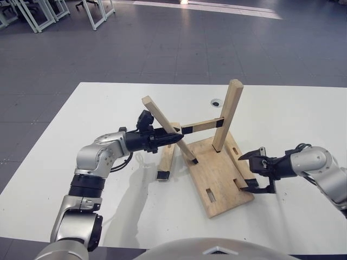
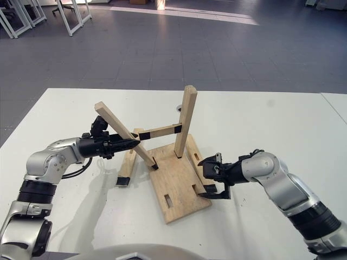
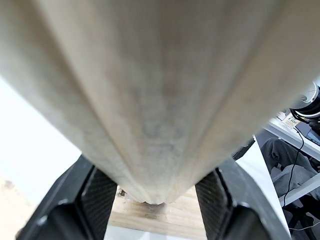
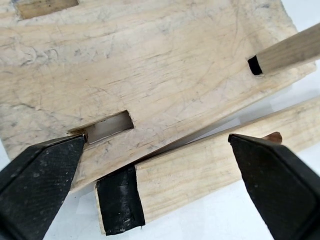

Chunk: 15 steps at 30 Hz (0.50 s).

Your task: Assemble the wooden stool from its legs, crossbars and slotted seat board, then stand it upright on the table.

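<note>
The slotted seat board [image 1: 214,170] lies on the white table, its right side resting on a loose leg [image 4: 210,165] with a black-taped end. One leg [image 1: 227,116] stands upright in a far slot. A second leg [image 1: 157,114] leans leftward from another slot, and a crossbar [image 1: 201,126] juts from the upright leg towards it, not yet joined. My left gripper [image 1: 176,138] is shut on the leaning leg [image 3: 150,100], about halfway up it. My right gripper [image 1: 250,172] is open at the board's right front corner, its fingers spanning the board edge and the loose leg. Another loose leg [image 1: 167,160] lies left of the board.
A small round cable hole [image 1: 217,102] sits in the table behind the stool parts. Bare tabletop [image 1: 298,119] stretches right and far left. The near table edge runs just below both arms. Grey floor and white desk frames [image 1: 32,13] lie beyond.
</note>
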Each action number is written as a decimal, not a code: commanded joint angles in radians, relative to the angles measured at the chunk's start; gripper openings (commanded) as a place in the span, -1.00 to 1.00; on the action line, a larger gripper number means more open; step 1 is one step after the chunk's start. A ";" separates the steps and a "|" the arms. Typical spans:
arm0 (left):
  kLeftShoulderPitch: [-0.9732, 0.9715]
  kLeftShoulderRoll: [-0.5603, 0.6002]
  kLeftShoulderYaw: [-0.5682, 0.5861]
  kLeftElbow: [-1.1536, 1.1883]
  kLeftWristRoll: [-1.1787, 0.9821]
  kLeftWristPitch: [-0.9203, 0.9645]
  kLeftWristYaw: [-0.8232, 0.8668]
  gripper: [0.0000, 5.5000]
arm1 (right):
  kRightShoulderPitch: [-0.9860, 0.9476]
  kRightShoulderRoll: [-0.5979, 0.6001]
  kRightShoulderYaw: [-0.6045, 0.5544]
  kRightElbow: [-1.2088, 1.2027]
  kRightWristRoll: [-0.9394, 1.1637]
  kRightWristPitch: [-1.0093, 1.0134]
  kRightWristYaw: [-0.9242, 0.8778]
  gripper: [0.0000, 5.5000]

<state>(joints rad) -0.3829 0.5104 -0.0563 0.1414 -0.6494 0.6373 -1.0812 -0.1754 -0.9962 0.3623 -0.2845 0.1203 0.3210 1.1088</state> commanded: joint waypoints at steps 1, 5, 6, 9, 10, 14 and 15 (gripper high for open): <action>-0.030 0.003 -0.024 0.062 0.060 -0.027 -0.022 -0.25 | -0.018 0.010 -0.025 -0.010 -0.007 0.009 0.014 0.91; -0.077 0.029 -0.041 0.154 0.111 -0.063 -0.069 -0.25 | -0.024 0.018 -0.028 -0.013 -0.007 0.013 0.022 0.91; -0.095 0.034 -0.044 0.176 0.121 -0.069 -0.081 -0.25 | -0.023 0.019 -0.029 -0.014 -0.008 0.012 0.022 0.91; -0.148 0.044 -0.055 0.225 0.148 -0.083 -0.121 -0.25 | -0.022 0.024 -0.031 -0.013 -0.010 0.009 0.023 0.91; -0.159 0.045 -0.059 0.236 0.157 -0.090 -0.129 -0.25 | -0.022 0.027 -0.030 -0.014 -0.012 0.009 0.023 0.91; -0.174 0.039 -0.077 0.265 0.192 -0.115 -0.154 -0.25 | -0.018 0.038 -0.032 -0.024 -0.009 0.015 0.020 0.91; -0.171 0.038 -0.079 0.269 0.200 -0.123 -0.155 -0.25 | -0.019 0.042 -0.032 -0.026 -0.008 0.018 0.020 0.91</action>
<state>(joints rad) -0.5569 0.5242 -0.1164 0.3880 -0.5079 0.5296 -1.2394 -0.1834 -0.9605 0.3387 -0.2992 0.1188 0.3299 1.1288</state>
